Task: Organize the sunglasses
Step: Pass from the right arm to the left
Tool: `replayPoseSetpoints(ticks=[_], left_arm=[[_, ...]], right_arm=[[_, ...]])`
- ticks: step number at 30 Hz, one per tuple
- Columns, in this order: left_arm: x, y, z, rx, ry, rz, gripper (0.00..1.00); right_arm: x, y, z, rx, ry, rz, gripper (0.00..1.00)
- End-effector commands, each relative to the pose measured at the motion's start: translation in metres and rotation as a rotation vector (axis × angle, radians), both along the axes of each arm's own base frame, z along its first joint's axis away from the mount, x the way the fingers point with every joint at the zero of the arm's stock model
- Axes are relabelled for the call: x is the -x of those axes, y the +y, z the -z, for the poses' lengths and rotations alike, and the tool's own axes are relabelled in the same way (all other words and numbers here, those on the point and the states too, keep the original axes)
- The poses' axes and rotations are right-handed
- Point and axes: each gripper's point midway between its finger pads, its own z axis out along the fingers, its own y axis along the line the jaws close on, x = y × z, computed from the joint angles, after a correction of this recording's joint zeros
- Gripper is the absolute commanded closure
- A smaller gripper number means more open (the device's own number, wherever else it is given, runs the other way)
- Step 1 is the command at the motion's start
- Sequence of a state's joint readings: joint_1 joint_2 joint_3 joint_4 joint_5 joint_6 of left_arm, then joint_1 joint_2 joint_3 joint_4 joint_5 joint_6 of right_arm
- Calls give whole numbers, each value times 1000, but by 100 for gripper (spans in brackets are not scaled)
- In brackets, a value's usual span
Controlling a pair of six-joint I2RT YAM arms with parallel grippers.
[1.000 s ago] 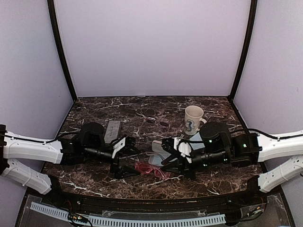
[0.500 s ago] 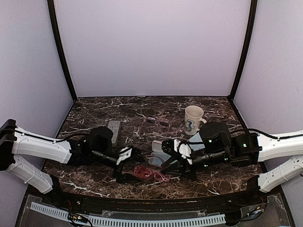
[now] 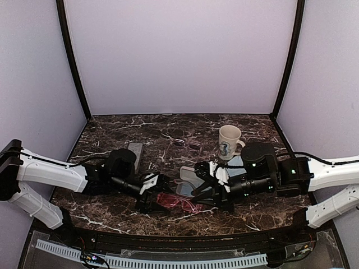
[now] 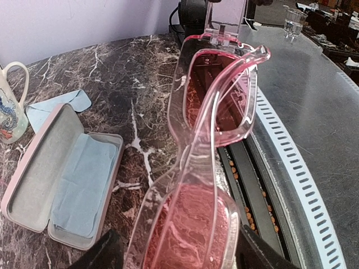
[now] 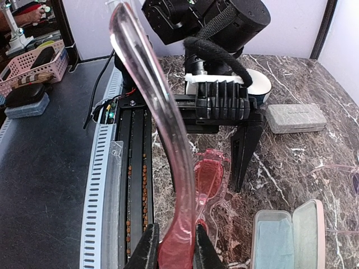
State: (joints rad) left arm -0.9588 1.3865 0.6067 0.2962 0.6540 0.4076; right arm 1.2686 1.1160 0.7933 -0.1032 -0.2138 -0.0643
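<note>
- Grips one temple arm of the red-pink sunglasses [image 5: 168, 168] with the right hand [image 5: 175, 246]: narrow pinch, the temple rising up and away from the fingers.
- Brackets the front of the same frame with the left hand [image 3: 157, 193], one finger either side of a lens. Cannot tell from the wrist view whether the pads press the plastic or stand just off it.
- Lies with its long axis roughly on the line joining the two hands, low by the near edge of the tabletop [image 3: 112, 129]. Cannot tell whether resting or just lifted.
- Sits just behind the frame: the open pink case [image 3: 188, 179], light blue cloth inside, nearer the right hand than the left. Looks the likely home for this pair, a short move back from the edge.
- Further back, well apart from both hands: the dark sunglasses [image 3: 188, 144], with the grey case [image 3: 133, 154] to their left and a mug [image 3: 229, 143] to their right.
- Little room between the hands. Dark veined marble, hard and probably slick under plastic.
</note>
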Motion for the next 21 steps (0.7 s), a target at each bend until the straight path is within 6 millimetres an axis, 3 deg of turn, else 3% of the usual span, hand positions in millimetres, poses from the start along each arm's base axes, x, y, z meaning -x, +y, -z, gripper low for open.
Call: replayPoseSetpoints(ticks=[1, 5, 12, 21], left_arm=[[4, 0, -14, 53, -22, 15, 30], [6, 3, -20, 98, -35, 4, 24], [10, 9, -30, 197, -41, -18, 22], [5, 8, -43, 269, -33, -60, 30]], right_arm=[[-4, 0, -9, -50, -3, 19, 100], [-4, 0, -11, -61, -2, 23, 100], [-5, -5, -21, -135, -1, 44, 100], [-4, -7, -26, -166, 7, 41, 100]])
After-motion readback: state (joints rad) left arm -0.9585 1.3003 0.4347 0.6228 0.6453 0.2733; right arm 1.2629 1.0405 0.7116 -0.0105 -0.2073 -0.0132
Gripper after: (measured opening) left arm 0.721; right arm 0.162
